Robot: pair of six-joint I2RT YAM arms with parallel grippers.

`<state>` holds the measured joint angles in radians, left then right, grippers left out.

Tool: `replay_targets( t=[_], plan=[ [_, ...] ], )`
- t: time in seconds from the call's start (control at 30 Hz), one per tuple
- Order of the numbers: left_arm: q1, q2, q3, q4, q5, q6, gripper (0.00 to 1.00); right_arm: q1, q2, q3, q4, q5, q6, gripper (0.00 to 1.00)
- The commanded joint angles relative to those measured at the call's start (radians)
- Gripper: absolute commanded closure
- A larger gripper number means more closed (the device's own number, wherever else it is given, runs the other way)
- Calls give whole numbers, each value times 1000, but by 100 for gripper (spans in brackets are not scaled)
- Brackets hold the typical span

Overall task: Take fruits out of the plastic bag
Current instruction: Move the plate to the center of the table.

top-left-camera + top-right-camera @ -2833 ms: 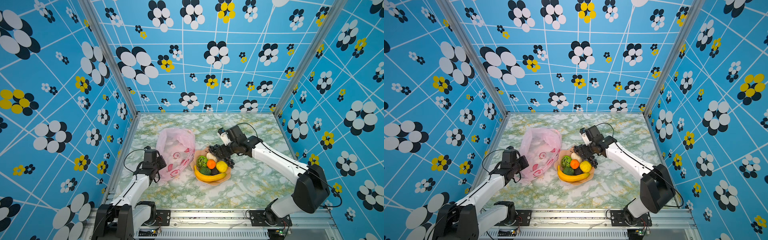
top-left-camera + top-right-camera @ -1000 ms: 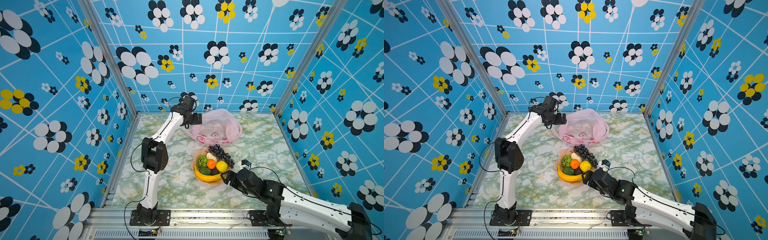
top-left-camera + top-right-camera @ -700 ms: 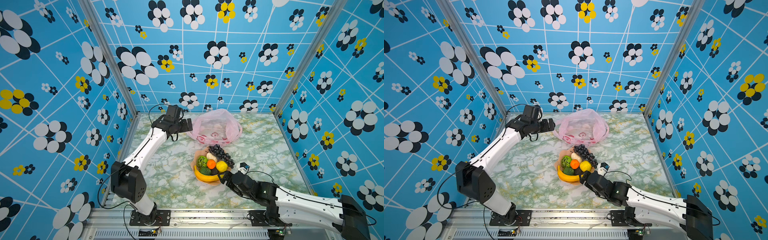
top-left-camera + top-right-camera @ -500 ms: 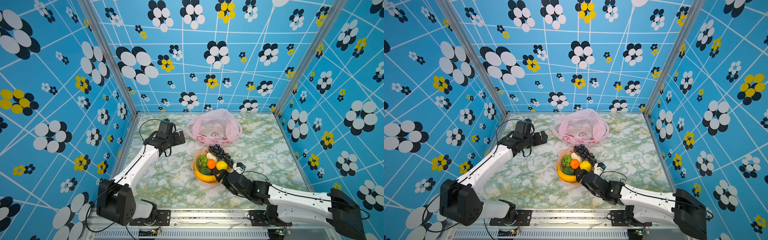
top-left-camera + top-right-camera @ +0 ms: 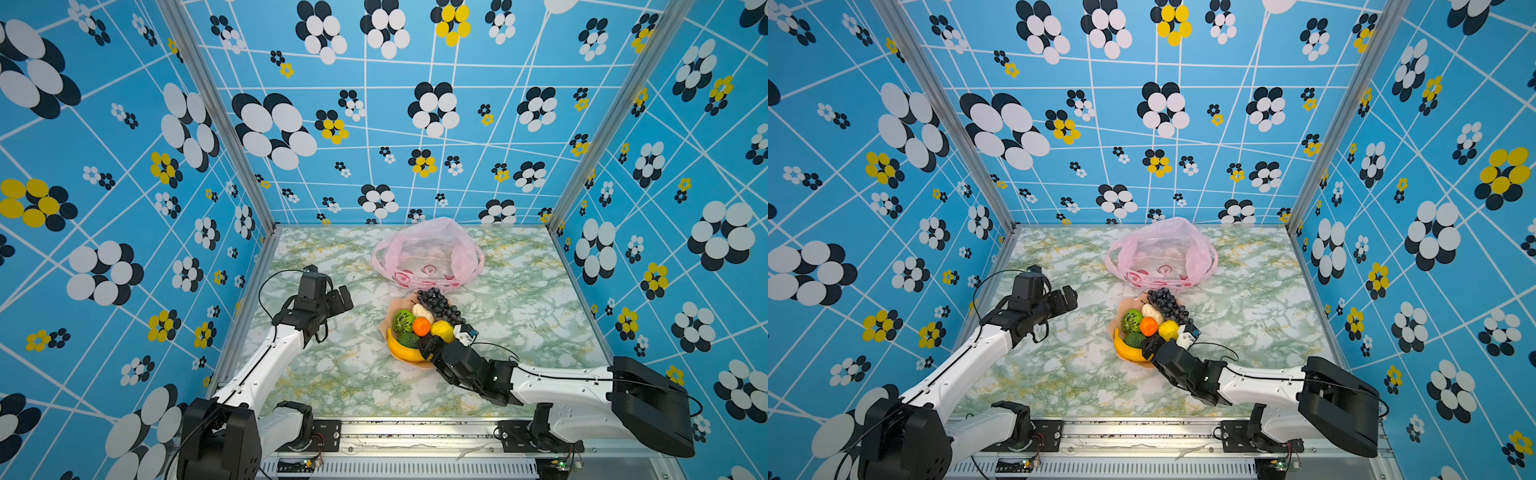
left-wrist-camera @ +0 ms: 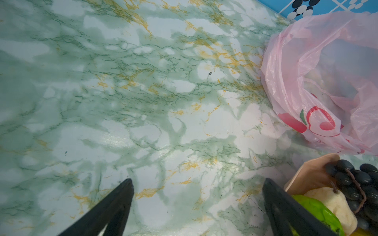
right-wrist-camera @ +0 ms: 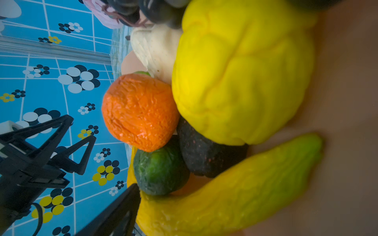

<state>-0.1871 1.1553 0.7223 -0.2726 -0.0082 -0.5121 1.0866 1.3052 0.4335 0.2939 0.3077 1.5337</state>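
I am holding my left fingers [image 6: 114,206] wide apart over the green marbled bench [image 5: 332,374], well left of the peach scalloped plate [image 6: 311,175]; my right fingers [image 7: 114,210], spread and gripping nothing, are hovering at that plate's near rim by the yellow toy banana [image 7: 235,194]. The small toy fruits [image 5: 422,327] are lying heaped on the plate, the crinkly pink plastic bag [image 5: 428,253] just behind it.

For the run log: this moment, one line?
fruits on plate; plastic bag behind plate; left gripper open, empty; right gripper open by banana
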Motion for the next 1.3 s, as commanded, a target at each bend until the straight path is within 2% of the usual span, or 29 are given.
replay_targets(
  t=[0.0, 0.43, 0.77, 1.03, 1.2, 1.27],
  plan=[
    [11, 1, -16, 38, -5, 10, 1, -31, 29, 2, 94, -22, -20, 7],
    [22, 0, -39, 46, -19, 13, 1, -136, 136, 81, 194, -138, -100, 7],
    [22, -20, -62, 44, -48, 7, 1, -164, 120, 78, 128, -160, -127, 2],
    [23, -17, -57, 51, -73, -1, 1, -163, 37, 51, 36, -197, -165, 1],
    [26, 19, -37, 54, -112, -2, 1, -162, -77, -17, -10, -274, -206, 1],
    [28, 38, -24, 62, -118, -3, 1, -162, -148, -54, -75, -268, -213, 1]
  ],
)
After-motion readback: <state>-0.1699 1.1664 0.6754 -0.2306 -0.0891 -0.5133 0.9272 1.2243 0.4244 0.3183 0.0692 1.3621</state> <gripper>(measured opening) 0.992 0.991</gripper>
